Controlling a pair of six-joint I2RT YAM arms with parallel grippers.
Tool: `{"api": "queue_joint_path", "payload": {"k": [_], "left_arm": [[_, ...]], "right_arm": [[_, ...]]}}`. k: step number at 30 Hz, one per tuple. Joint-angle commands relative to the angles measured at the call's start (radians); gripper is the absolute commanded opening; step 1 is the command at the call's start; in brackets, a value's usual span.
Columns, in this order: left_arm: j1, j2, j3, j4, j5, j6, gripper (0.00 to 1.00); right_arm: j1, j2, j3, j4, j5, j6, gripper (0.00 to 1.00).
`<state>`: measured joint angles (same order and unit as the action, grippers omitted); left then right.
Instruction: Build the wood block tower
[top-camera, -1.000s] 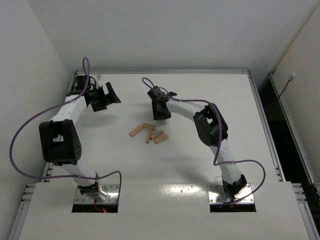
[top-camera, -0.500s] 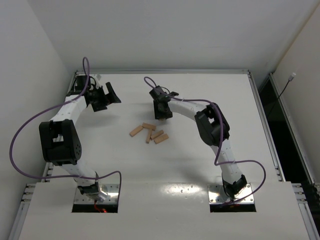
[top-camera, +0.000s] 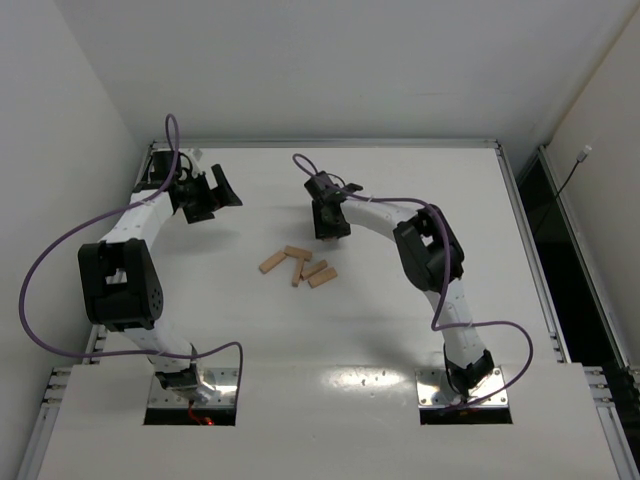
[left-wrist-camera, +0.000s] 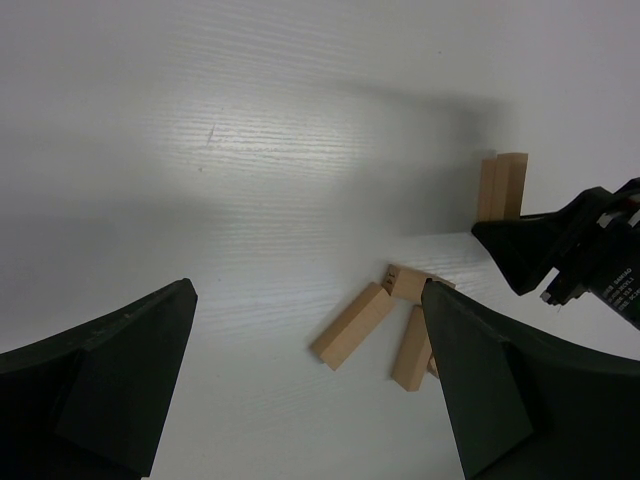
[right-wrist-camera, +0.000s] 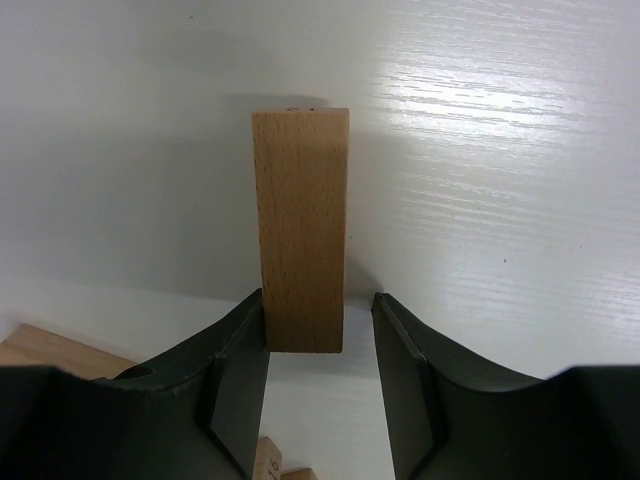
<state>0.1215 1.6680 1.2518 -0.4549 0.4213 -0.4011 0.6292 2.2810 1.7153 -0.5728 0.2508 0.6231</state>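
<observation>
From above, five wood blocks (top-camera: 298, 265) lie loose in a small heap near the middle of the counter (top-camera: 250, 330). No tower of more than one bar shows anywhere, so I judge the task to be at its first step: setting down the base piece. The right pincer (top-camera: 328, 230) points down just beyond the heap. The left pincer (top-camera: 228, 190) is well apart from it, toward the far left corner.

In the left wrist view, the left pincer (left-wrist-camera: 305, 290) has its jaws spread wide with nothing between them. It looks across at the loose wood blocks (left-wrist-camera: 352, 325). Past them a single block (left-wrist-camera: 500, 185) sits right at the tip of the right pincer (left-wrist-camera: 555, 250). I cannot tell from here whether that bar stands on end or lies flat.

In the right wrist view, the single block (right-wrist-camera: 300, 220) sits between the jaws of the right pincer (right-wrist-camera: 318, 320), which are partly apart. One finger meets the bar's side and a clear gap shows at the other, so the bar seems not to be clamped. The corner of another bar (right-wrist-camera: 40, 350) peeks in at the lower left.

The next move probably calls for pulling straight back without nudging the bar, then fetching another from the heap.
</observation>
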Motion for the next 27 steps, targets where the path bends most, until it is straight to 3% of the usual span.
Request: {"api": "queue_joint_path", "payload": {"k": [1,10,18,21,23,27], "left_arm": [[0.012,0.001,0.015,0.022,0.013,-0.005,0.95],[0.012,-0.028,-0.005,0.032,0.022,-0.005,0.95],[0.012,-0.106,-0.049,0.032,0.042,-0.015,0.95],[-0.009,-0.135,-0.072,-0.005,0.051,0.063,0.95],[-0.075,-0.163,-0.083,-0.042,0.030,0.161,0.95],[-0.212,-0.192,-0.072,-0.151,-0.097,0.292,0.95]], "right_arm": [[0.010,-0.020,-0.002,-0.027,-0.013,-0.049,0.42],[0.082,-0.162,-0.060,0.036,-0.002,-0.122,0.42],[0.148,-0.432,-0.218,-0.033,0.132,-0.123,0.42],[0.161,-0.563,-0.339,0.026,0.162,-0.207,0.42],[0.173,-0.693,-0.403,0.126,0.150,-0.373,0.42],[0.129,-0.773,-0.454,0.130,0.158,-0.577,0.40]]}}
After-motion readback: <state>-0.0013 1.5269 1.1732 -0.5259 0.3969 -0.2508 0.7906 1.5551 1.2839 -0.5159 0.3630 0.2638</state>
